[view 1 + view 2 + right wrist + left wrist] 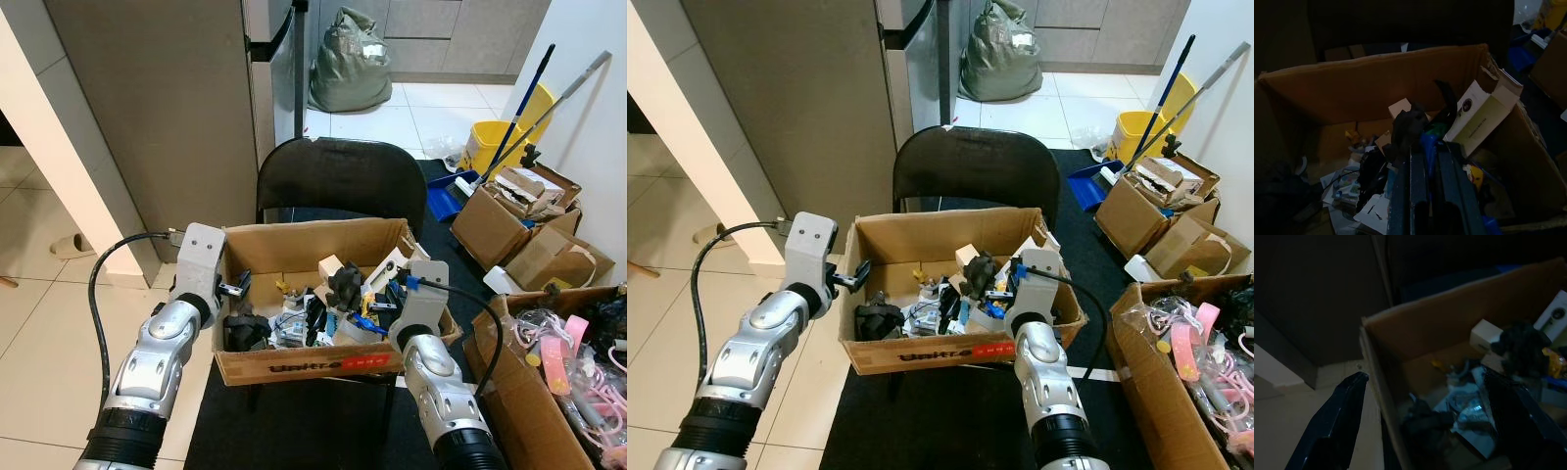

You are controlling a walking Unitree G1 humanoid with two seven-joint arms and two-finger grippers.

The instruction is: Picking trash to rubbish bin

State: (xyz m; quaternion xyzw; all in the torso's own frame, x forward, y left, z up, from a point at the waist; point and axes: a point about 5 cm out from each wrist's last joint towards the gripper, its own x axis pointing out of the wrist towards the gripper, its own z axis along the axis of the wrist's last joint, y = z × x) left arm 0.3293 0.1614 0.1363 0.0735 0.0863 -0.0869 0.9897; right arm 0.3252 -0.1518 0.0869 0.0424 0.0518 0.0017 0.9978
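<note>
Glossy white floor tiles surround a black chair [333,176] carrying an open corrugated cardboard box [304,245], long axis running left to right, heaped with trash [328,308]. Left gripper [1425,421] straddles the box's left wall, fingers spread. Right gripper [1432,196] hangs over the trash, fingers closed on a blue and black item.

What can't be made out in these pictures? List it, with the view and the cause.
- Floor of the brown cardboard box: buried under jumbled trash, both eye views.
- Seat of the black chair: covered by the box, eye views.
- What the right gripper holds: its fingers are closed on some blue and black item, low in the clutter; right wrist view too dark.
- Left gripper: straddles the box's side wall, open; contact unclear, dim left wrist view.
</note>
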